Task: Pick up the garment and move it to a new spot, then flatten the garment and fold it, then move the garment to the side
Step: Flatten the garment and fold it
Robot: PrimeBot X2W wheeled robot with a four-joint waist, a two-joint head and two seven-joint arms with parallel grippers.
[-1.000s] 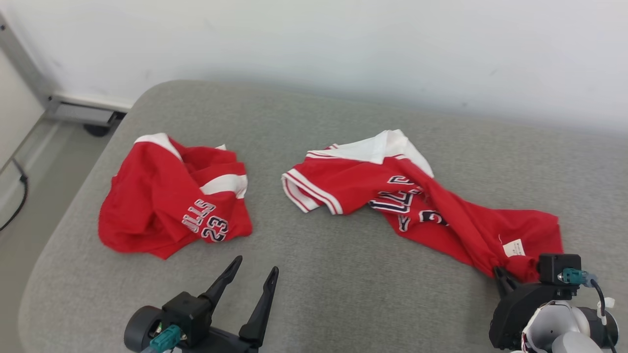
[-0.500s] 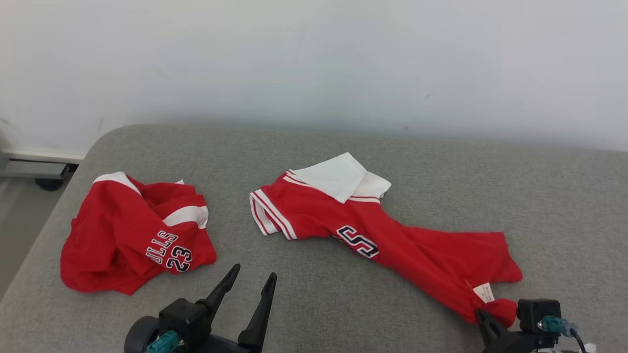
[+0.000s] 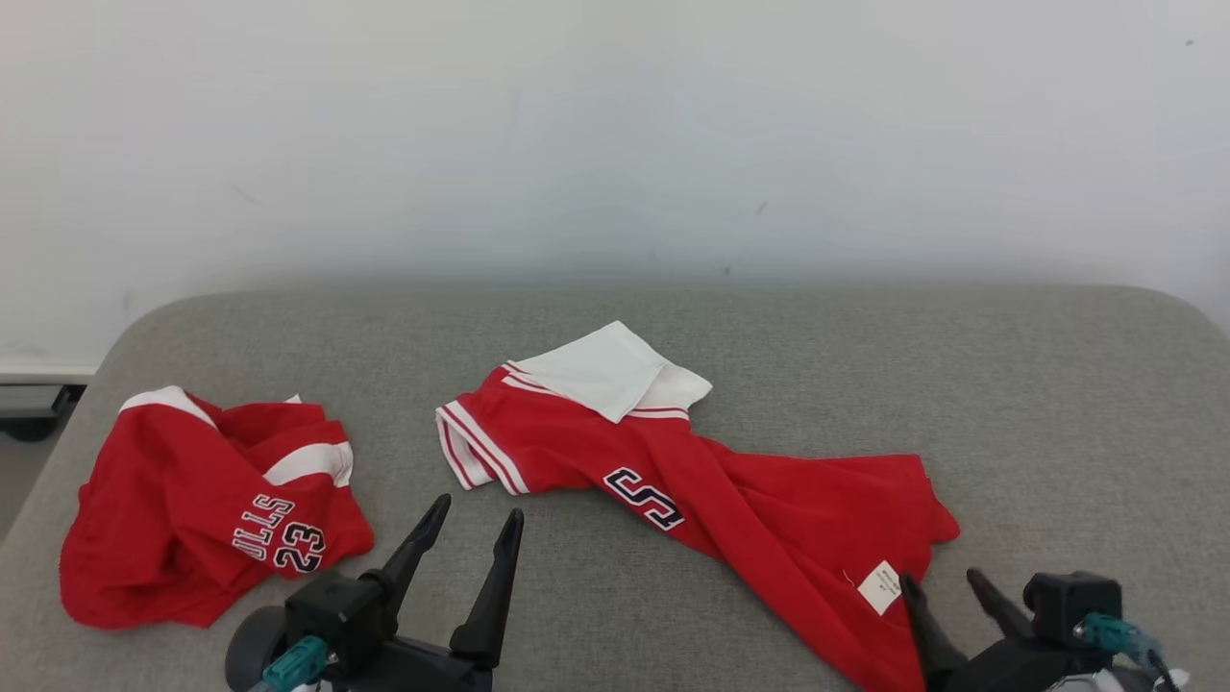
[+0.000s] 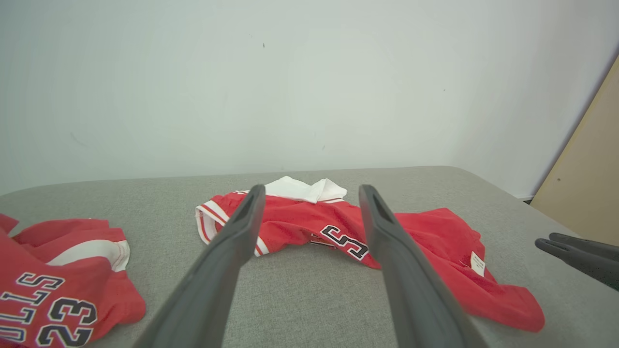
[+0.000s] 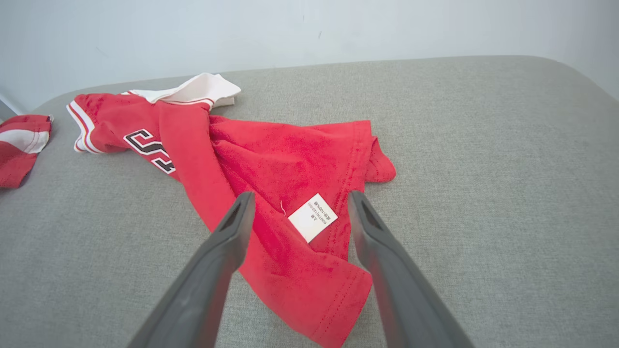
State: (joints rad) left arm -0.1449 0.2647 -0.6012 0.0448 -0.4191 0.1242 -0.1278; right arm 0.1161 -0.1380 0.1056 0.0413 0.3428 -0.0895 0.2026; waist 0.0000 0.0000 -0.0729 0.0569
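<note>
The red mesh jersey with white collar and striped sleeve trim (image 3: 730, 481) lies stretched diagonally on the grey fabric-covered worktop (image 3: 1057, 432), running from the centre of the head view toward its lower right. At the lower right, the right hand (image 3: 939, 577) has its fingers spread and pinches nothing. In its wrist view they stand either side of the jersey's white label (image 5: 312, 217). The left hand (image 3: 479, 507), lower centre-left, is spread and empty over bare worktop. A crumpled red garment numbered 23 (image 3: 192, 500) sits apart at lower left.
</note>
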